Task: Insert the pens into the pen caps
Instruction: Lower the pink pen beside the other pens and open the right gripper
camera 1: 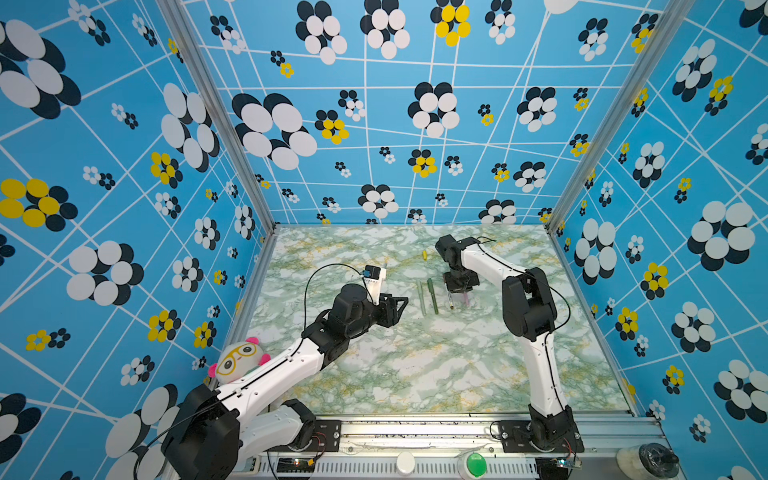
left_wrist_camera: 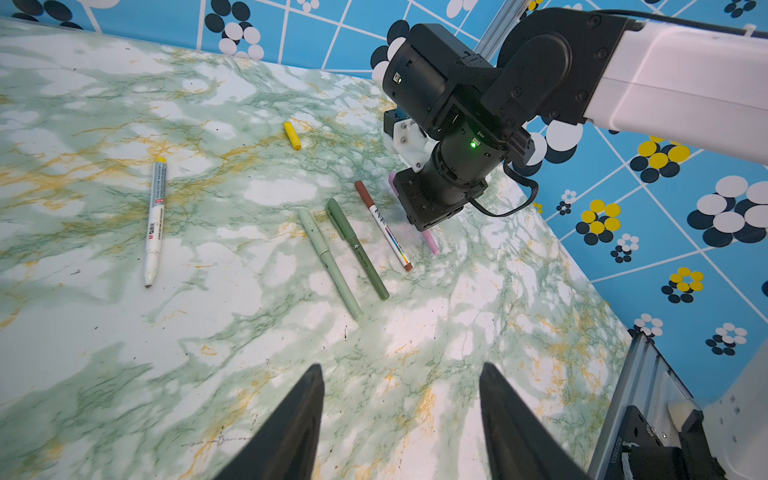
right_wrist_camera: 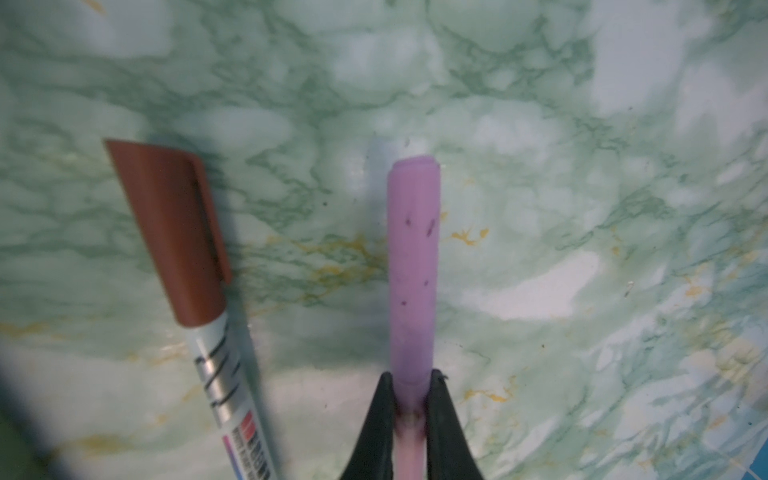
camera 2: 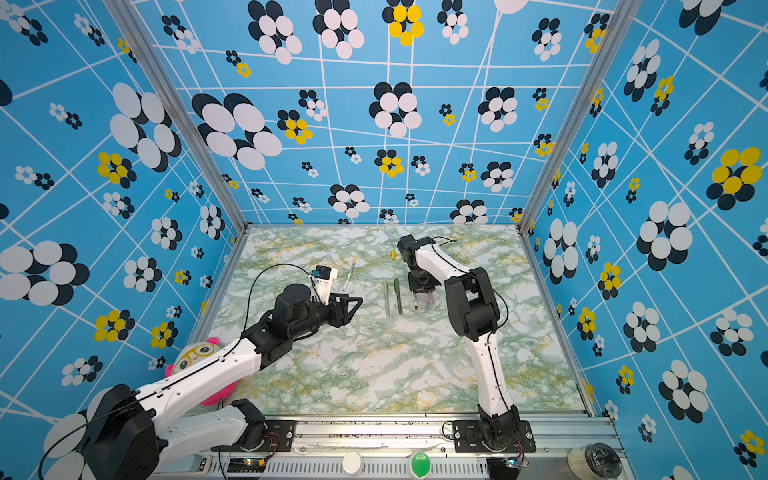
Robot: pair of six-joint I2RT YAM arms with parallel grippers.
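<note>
The right gripper [right_wrist_camera: 411,376] is clamped on the pink pen [right_wrist_camera: 413,249], seemingly capped, low beside the capped brown pen [left_wrist_camera: 384,226]; the pale green pen [left_wrist_camera: 328,262] and dark green pen [left_wrist_camera: 357,249] look done, leaving the yellow pen [left_wrist_camera: 154,220] and yellow cap [left_wrist_camera: 292,135] well apart (left gripper [left_wrist_camera: 401,365] open, empty).

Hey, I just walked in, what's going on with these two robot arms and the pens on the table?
The right claw is shut on a pink capped pen, low over the green marbled table, beside a white pen with a brown cap. A pale green pen and a dark green pen lie next to those, both capped. The left claw is open and empty. Only the white pen with the yellow end is uncapped; its short yellow cap lies apart.
</note>
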